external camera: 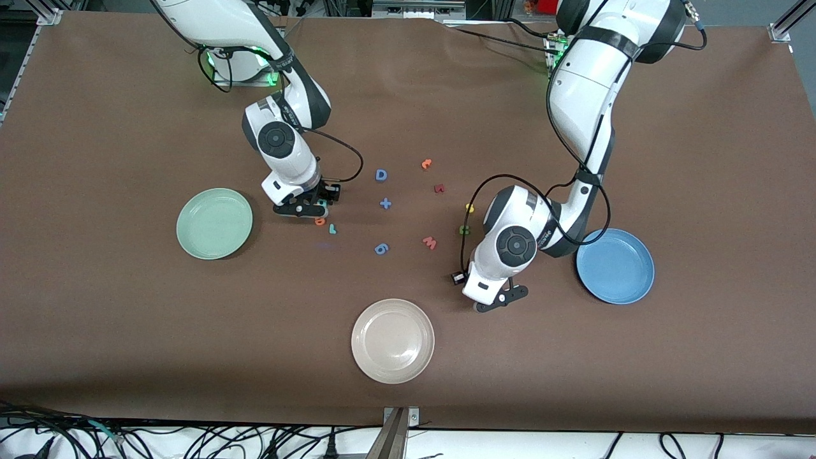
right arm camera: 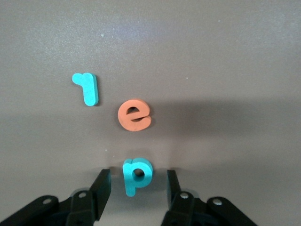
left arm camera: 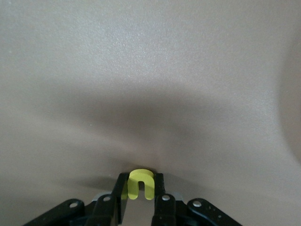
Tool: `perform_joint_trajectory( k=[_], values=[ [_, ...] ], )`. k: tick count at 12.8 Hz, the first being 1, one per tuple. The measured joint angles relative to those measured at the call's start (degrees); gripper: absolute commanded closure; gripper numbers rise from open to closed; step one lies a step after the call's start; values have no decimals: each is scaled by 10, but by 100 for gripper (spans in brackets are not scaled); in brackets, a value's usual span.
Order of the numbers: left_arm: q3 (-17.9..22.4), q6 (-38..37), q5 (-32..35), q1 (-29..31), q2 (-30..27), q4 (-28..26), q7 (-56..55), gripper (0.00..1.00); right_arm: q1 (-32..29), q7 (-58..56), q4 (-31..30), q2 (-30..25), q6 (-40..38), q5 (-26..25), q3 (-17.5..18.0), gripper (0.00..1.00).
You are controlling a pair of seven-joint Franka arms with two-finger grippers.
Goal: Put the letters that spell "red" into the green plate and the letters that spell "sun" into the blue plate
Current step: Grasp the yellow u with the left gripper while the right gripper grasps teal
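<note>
My left gripper is clamped on the yellow n, low over the table near the blue plate where it belongs. My right gripper straddles the teal d with a gap either side, not yet gripping. The orange e and teal r lie just beside it, near the green plate.

**Open room:** bare table across the lower band of the frame, broken only by the beige-white plate at lower middle.

**Cluttered:** mid-frame scatter with narrow gaps: blue D, plus sign, red w.

**Blocked:**
- The right gripper sits low, fingers apart astride the teal d, with the orange e and teal r close ahead.
- The left gripper, clamped on a yellow letter, has its arm crowding the blue plate.

**Clear gap:** between the right gripper and the green plate.
</note>
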Motion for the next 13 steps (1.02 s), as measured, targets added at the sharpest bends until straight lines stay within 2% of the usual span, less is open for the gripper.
perform_joint_trajectory(
  k=[3,5,6,7,10,13],
  values=[
    [6,-32,0,5,0,8,5,100,0,0,0,3,10,-2,0,46],
    [11,-106,0,32,-9,22,48,100,0,0,0,10,22,-3,-1,58],
    [12,-141,0,54,-19,28,83,100,0,0,1,10,23,-5,-1,71],
    [12,-173,0,78,-31,31,121,100,0,0,1,10,23,-5,-1,79],
    [13,-245,9,150,-67,31,219,100,0,0,2,8,23,-6,-2,88],
    [13,-272,41,202,-80,26,291,97,0,0,2,9,23,-6,-2,91]
  ],
)
